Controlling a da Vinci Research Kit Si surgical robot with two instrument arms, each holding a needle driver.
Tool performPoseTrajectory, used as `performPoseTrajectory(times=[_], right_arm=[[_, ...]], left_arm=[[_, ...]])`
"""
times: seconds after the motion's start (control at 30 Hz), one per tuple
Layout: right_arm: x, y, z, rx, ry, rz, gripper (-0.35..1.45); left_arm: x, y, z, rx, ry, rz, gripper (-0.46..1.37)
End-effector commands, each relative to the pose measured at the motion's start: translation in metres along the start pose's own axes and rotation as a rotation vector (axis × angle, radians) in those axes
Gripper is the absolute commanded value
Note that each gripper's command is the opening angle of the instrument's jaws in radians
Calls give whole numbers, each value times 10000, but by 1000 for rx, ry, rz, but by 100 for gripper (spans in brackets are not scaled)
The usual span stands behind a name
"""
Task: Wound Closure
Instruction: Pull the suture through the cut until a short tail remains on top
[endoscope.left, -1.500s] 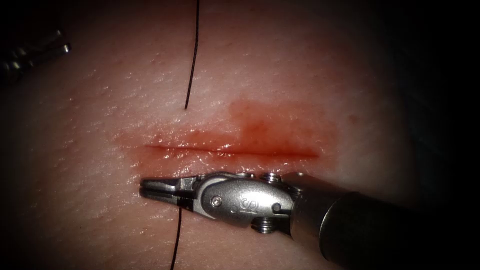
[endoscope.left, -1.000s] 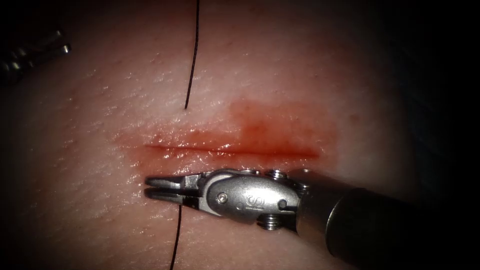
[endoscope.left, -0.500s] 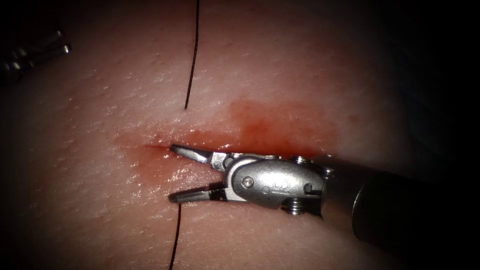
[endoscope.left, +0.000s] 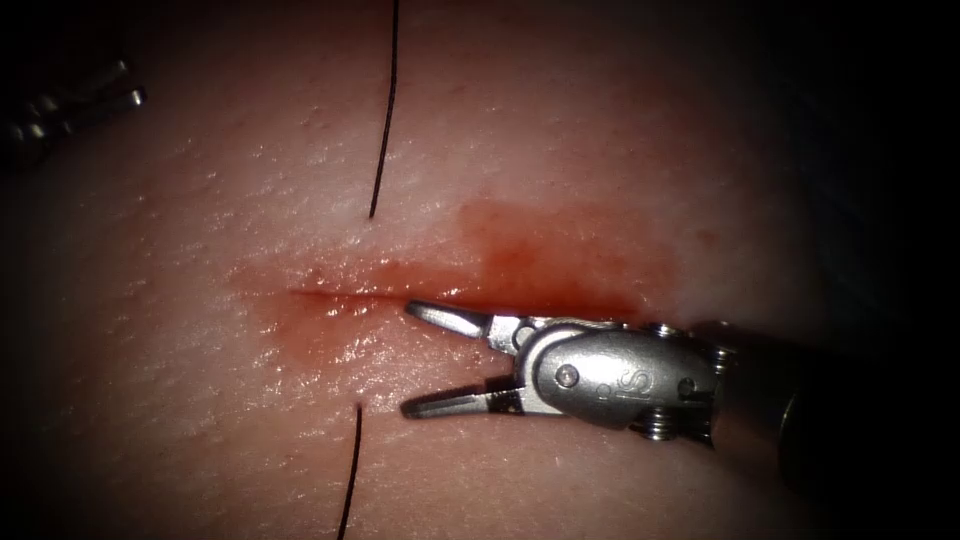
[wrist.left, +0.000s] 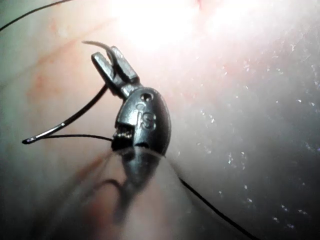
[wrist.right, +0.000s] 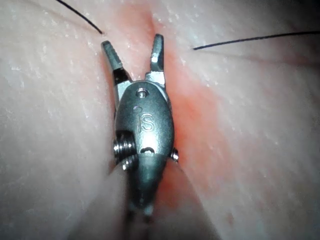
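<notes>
The right tool (endoscope.left: 408, 358) lies with jaws spread astride the cut (endoscope.left: 340, 295), holding nothing, while the left tool (wrist.left: 111, 59), well away from it, pinches the curved needle (wrist.left: 75, 117), seemingly near its tip, clear of the tissue (endoscope.left: 200, 200), its thread (endoscope.left: 383, 130) crossing the cut.

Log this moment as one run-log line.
left tool: shut on needle, off tissue | right tool: open, holds nothing, at cut | thread: through tissue across cut
</notes>
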Motion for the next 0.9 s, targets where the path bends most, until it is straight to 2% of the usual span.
performPoseTrajectory(times=[0.03, 0.2, 0.33, 0.53, 0.9], right_arm=[[0, -2, 1, 22, -6, -5, 126], [-1, -13, 6, 68, -13, -20, 129], [-3, -24, 12, 105, 14, -34, 130], [-5, -38, 24, 151, -7, -55, 131], [-7, -40, 40, 160, -27, -67, 131]], left_arm=[[0, 0, 0, -8, 0, 0, -35], [0, 0, -1, -8, 0, 0, -35], [0, -1, -2, -9, 1, 1, -35], [1, -1, -3, -10, 1, 1, -35], [2, -1, -4, -10, 2, 1, -35]])
